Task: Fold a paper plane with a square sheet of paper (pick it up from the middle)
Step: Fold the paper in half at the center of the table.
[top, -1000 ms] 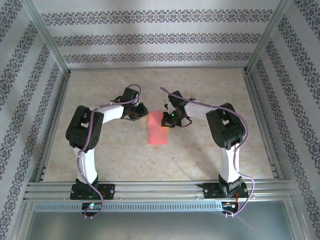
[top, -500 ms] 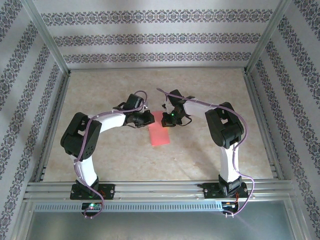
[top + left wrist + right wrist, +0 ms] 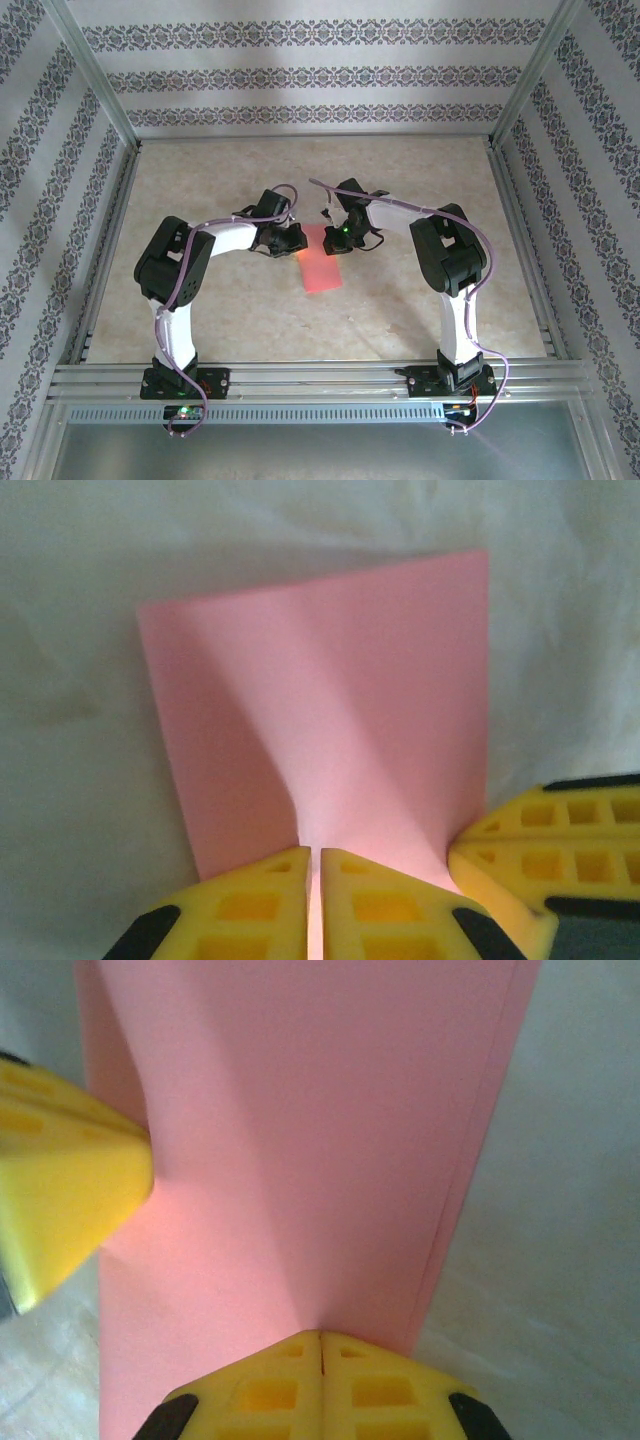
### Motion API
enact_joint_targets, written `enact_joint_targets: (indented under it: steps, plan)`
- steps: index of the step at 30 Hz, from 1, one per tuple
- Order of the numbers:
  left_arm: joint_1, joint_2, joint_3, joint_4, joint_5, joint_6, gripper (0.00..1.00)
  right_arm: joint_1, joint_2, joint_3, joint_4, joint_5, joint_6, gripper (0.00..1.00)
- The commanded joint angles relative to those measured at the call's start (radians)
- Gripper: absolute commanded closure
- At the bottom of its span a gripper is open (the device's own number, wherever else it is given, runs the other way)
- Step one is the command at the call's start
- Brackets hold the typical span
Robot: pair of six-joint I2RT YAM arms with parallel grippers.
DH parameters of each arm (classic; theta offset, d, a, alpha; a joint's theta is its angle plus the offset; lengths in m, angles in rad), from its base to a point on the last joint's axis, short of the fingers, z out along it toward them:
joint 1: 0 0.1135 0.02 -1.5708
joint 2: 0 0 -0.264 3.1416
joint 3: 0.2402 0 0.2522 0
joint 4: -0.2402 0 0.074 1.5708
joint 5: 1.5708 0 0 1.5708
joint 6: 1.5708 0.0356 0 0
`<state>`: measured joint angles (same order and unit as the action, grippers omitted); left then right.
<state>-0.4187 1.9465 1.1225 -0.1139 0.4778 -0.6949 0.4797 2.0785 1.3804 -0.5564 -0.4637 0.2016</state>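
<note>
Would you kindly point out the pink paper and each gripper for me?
pink paper (image 3: 321, 270), top external view, on its bare near half.
left gripper (image 3: 313, 852), left wrist view, between its yellow fingertips.
right gripper (image 3: 321, 1335), right wrist view, between its yellow fingertips.

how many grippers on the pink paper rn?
2. The left gripper is slightly open on the paper at the left of its far end; the right gripper is shut on it at the right of that end.

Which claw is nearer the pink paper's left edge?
Left. The left claw is on the pink paper at its left side; the right claw pinches its right side.
</note>
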Motion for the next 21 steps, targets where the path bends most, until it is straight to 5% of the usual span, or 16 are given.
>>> enact_joint_targets:
  steps: [1,16,21]
  plan:
    - [0.037,0.028,0.018,-0.031,-0.031,0.015,0.89,-0.013,0.106,-0.066,-0.182,0.18,-0.037,0.97]
    - [0.083,0.075,0.093,-0.073,-0.007,0.031,0.9,-0.019,0.104,-0.058,-0.183,0.183,-0.031,0.96]
    - [0.055,0.059,0.019,-0.04,0.022,-0.028,0.91,-0.038,-0.023,-0.078,-0.076,-0.021,0.056,0.84]
